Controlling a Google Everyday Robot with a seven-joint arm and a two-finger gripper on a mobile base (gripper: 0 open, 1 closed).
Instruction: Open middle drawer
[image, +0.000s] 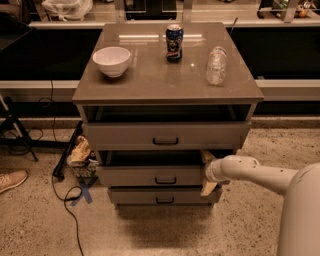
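The middle drawer (150, 176) is a taupe-grey front with a small black bar handle (165, 180), the centre one of three in the cabinet. It stands pulled out a little, with a dark gap above its front. My gripper (207, 172) is at the drawer's right end, its tan fingers (208, 188) lying over the front's right edge. The white arm reaches in from the lower right. The top drawer (165, 135) also stands out from the cabinet.
On the cabinet top (150, 82) stand a white bowl (112, 60), a blue can (174, 42) and a clear plastic bottle (216, 65) on its side. A bag (80, 152), black cables (65, 195) and a shoe (12, 180) lie on the floor to the left.
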